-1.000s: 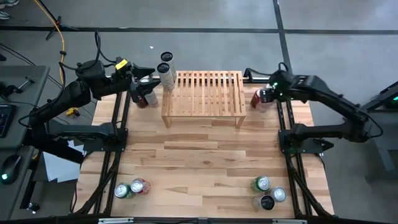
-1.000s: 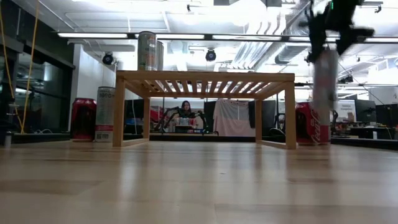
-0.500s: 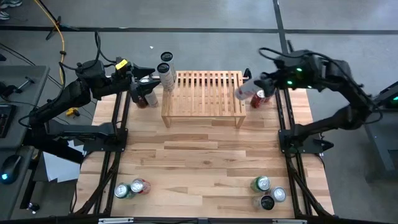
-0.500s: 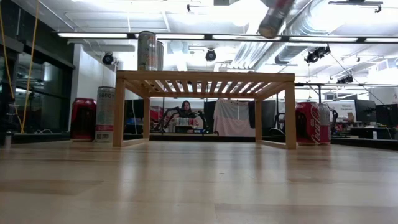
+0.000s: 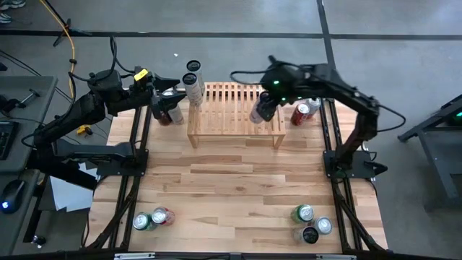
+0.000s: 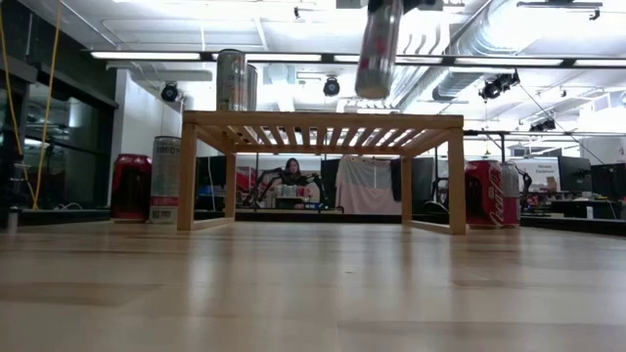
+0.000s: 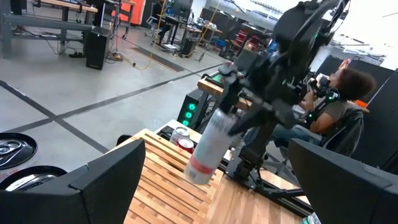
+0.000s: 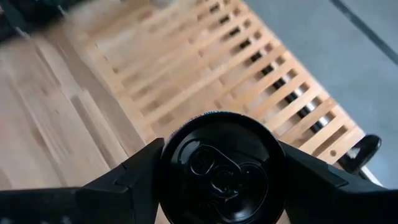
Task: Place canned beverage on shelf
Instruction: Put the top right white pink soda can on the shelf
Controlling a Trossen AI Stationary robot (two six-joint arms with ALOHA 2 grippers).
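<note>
One can is already standing on the shelf (image 5: 235, 110), at its far left corner, a tall silver can (image 5: 193, 88), so I count this as the second placement. My left gripper (image 5: 170, 96) waits at the far left corner of the tabletop (image 5: 231, 188), fingers wide apart and holding nothing, next to a red can (image 5: 173, 114) just off the shelf's left end. Moving left, my right gripper (image 5: 268, 92) hangs over the right half of the shelf with its fingers clamped on a slim silver can (image 6: 379, 47). The low view shows that can well clear of the slats and leaning a little off vertical.

To do this step well, I'd square the can upright before coming down, since a tilted base may catch a slat edge or tip. I'd pick a spot well apart from the tall silver can and away from the shelf's right edge, and centre the base across the slats, not over a gap. I'd lower slowly until it seats, open only then, and lift straight up. The red cola can (image 5: 302, 113) beside the shelf's right leg should stay clear of my wrist
</note>
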